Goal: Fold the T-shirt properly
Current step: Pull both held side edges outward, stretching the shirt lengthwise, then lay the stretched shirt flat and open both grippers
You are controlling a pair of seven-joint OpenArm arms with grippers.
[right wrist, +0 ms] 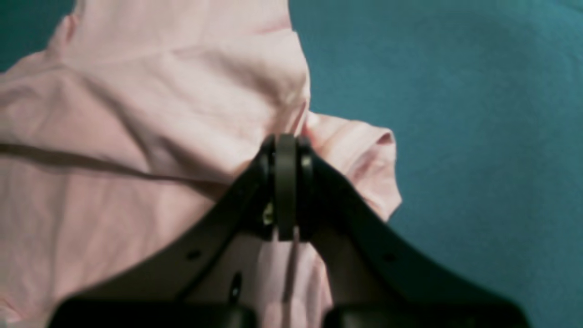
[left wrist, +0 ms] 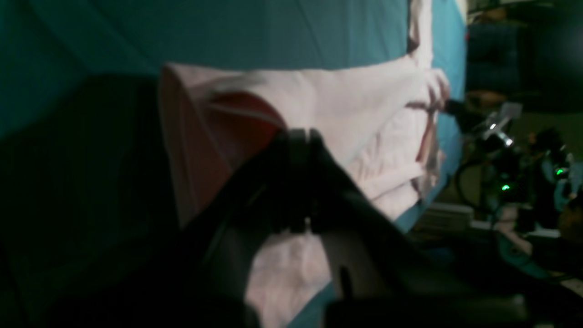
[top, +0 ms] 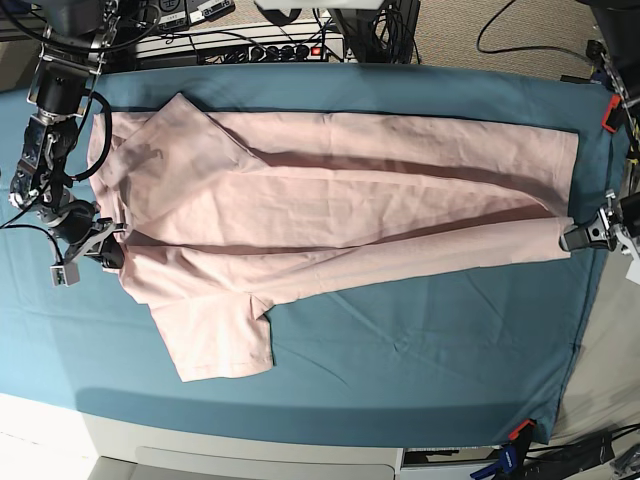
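Note:
The pale pink T-shirt (top: 330,190) lies lengthwise across the table, plain side up. One short sleeve (top: 215,340) is spread toward the front. My right gripper (top: 108,250) is at the left end, shut on the shirt's edge near the shoulder. In the right wrist view its jaws (right wrist: 286,139) pinch pink cloth (right wrist: 159,114) beside the sleeve (right wrist: 360,155). My left gripper (top: 572,238) is at the right end, shut on the hem corner. In the left wrist view its closed tips (left wrist: 299,134) hold the fabric (left wrist: 346,95). A long edge of the shirt sags a little between the two grippers.
A teal cloth (top: 400,360) covers the table. It is clamped by a red clip (top: 608,112) at the right edge and by clips (top: 515,432) at the front right corner. Cables and a power strip (top: 250,45) lie behind the table's back edge.

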